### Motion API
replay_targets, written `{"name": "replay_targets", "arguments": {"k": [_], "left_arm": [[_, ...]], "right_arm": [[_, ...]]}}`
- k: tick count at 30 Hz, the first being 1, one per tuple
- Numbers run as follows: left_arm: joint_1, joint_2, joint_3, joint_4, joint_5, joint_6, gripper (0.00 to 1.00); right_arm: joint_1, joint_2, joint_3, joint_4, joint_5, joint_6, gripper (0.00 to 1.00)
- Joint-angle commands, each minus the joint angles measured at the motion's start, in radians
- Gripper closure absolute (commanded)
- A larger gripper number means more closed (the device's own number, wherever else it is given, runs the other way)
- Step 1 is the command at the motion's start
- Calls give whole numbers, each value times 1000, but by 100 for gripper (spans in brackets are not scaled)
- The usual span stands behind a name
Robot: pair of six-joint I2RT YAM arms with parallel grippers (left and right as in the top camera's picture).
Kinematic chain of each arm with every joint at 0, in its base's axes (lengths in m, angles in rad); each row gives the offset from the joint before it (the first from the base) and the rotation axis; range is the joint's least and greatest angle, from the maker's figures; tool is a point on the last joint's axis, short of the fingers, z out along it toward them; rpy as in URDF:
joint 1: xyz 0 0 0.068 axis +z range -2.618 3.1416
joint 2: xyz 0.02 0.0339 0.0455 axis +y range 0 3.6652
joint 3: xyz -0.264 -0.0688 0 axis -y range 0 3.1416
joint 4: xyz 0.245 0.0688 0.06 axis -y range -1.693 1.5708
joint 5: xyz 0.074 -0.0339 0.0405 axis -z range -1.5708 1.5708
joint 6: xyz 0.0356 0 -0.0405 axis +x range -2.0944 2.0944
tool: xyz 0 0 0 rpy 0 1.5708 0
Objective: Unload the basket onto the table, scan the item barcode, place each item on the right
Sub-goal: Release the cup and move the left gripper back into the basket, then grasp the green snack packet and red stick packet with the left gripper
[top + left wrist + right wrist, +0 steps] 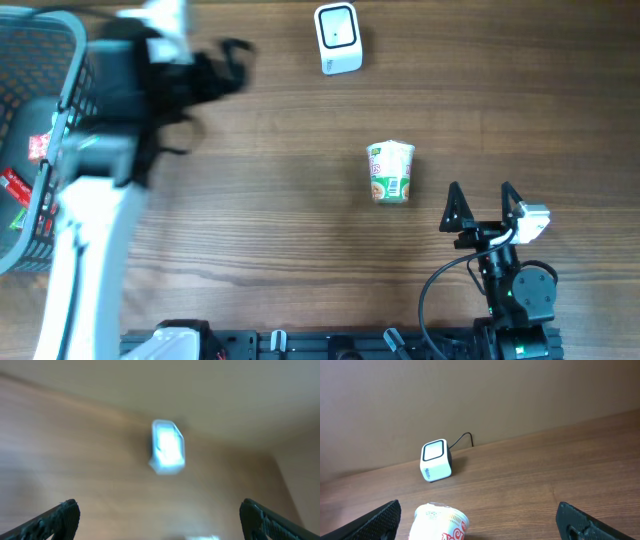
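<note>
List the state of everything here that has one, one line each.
Left gripper: jaws wide open, empty.
Right gripper: jaws wide open, empty, close to the cup but not touching it.
Cup: on the table, not held.
Scanner: on the table, cable attached, nothing at its window.
Basket: at the left edge, packets inside.
</note>
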Motion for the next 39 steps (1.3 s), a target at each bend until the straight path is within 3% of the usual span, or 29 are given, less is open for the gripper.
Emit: {"name": "replay_targets", "arguments": {"k": [1, 5, 8, 11, 14, 19, 20, 21, 22, 23, 24, 25, 29, 31, 34, 36, 39], "left_arm": [[317, -138, 41, -2, -180, -32, 0], [712, -117, 40, -87, -291, -96, 0], [867, -6, 38, -152, -294, -137, 0], [932, 172, 38, -204, -306, -123, 0], [939, 318, 38, -201, -308, -56, 0], [940, 506, 38, -172, -375, -55, 0], [939, 533, 38, -151, -374, -54, 4], [939, 550, 38, -132, -374, -53, 17], [939, 566, 38, -113, -373, -53, 38], [939, 575, 38, -103, -374, -53, 50], [939, 587, 37, -85, -374, -52, 38], [939, 605, 37, -65, -374, -52, 37], [939, 684, 37, -15, -369, 3, 45], [939, 712, 37, 3, -354, 4, 51], [938, 728, 37, 9, -341, 4, 69], [938, 720, 39, 16, -340, 43, 96], [938, 711, 41, 21, -333, 79, 96]], "right_arm": [[-4, -7, -1, 6, -16, 7, 0], [-4, -7, -1, 6, -16, 6, 0], [-4, -7, -1, 6, -16, 7, 0], [-4, -7, -1, 6, -16, 6, 0], [-4, -7, -1, 6, -16, 7, 0], [-4, -7, -1, 6, -16, 7, 0], [-4, -7, -1, 6, -16, 6, 0], [-4, -7, -1, 6, -16, 7, 0], [-4, -7, -1, 6, -16, 7, 0], [-4, -7, -1, 6, -16, 7, 0], [-4, -7, -1, 6, -16, 7, 0], [-4, -7, -1, 6, -16, 7, 0], [-4, -7, -1, 6, -16, 6, 0], [-4, -7, -1, 6, -16, 7, 0], [-4, -7, -1, 6, -16, 7, 0], [-4, -7, -1, 6, -16, 7, 0], [-4, -7, -1, 6, -16, 7, 0]]}}
